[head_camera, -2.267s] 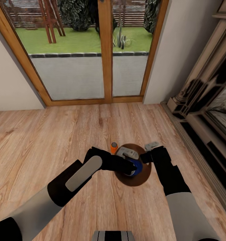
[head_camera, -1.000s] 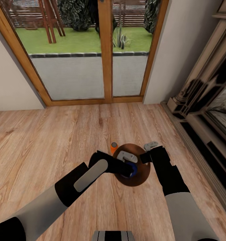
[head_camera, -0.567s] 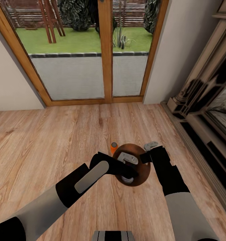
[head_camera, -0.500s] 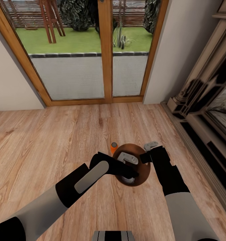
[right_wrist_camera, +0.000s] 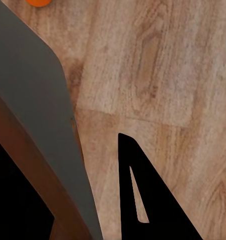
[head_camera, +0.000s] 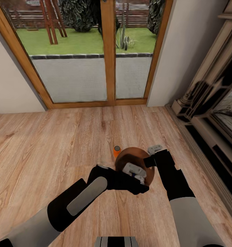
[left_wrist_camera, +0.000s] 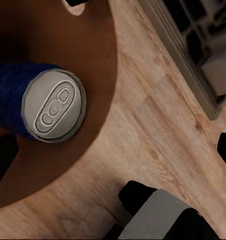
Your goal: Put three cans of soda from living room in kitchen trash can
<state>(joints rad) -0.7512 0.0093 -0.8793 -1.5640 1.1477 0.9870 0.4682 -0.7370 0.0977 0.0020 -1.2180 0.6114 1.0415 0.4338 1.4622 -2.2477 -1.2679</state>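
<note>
Since the blue can is already lying inside the bin, grey top facing the left wrist cam, that one looks done to me. The left gripper hangs over the near edge of the bin with its fingers spread and nothing between them. The right gripper is at the far-right rim and seems to be pinching the wall, one finger outside and one inside. I'm going off the right wrist cam for that, where the brown wall runs right along a grey finger.

The orange can stands upright on the floor, just beside the bin on its far-left side, so I'd guess it's next up.

Handling-wise, I'd expect these cans to be light, stiff enough for a normal squeeze, but smooth and round. They'll probably slip or roll if you catch them off-centre. I'd come in across the body around mid-height with a finger on each side, not on the lid. It's also close enough to the bin that a sloppy approach could knock it over.
</note>
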